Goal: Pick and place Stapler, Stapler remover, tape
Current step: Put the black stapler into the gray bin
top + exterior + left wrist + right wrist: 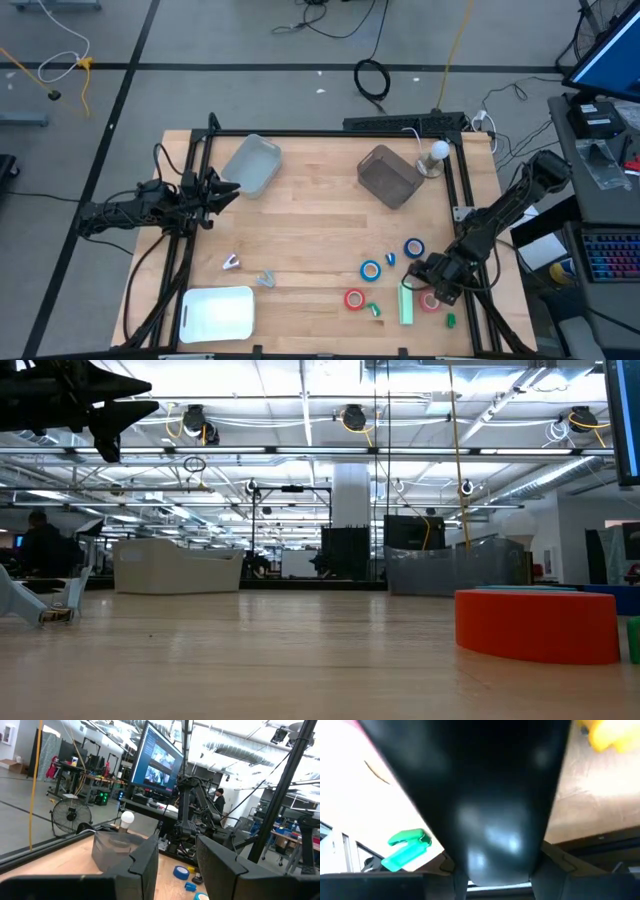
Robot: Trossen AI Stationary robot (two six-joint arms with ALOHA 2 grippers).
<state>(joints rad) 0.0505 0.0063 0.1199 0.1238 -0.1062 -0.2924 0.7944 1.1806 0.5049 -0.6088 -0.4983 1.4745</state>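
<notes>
The pale wooden table [310, 240] carries the right gripper [432, 283] low over a red ring of tape [430, 301] by the light-green stapler [406, 303], grip impossible to judge, the left gripper [222, 187] waiting part-open and empty beside the clear bin [252, 164].

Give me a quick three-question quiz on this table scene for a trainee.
1. How many blue tape rolls lie on the table?
2. True or false: the green stapler sits inside the dark bin.
3. Which is closer to the red tape roll beside the stapler: A, the left hand, or B, the right hand?
Key: 1 two; 2 false; 3 B.
</notes>
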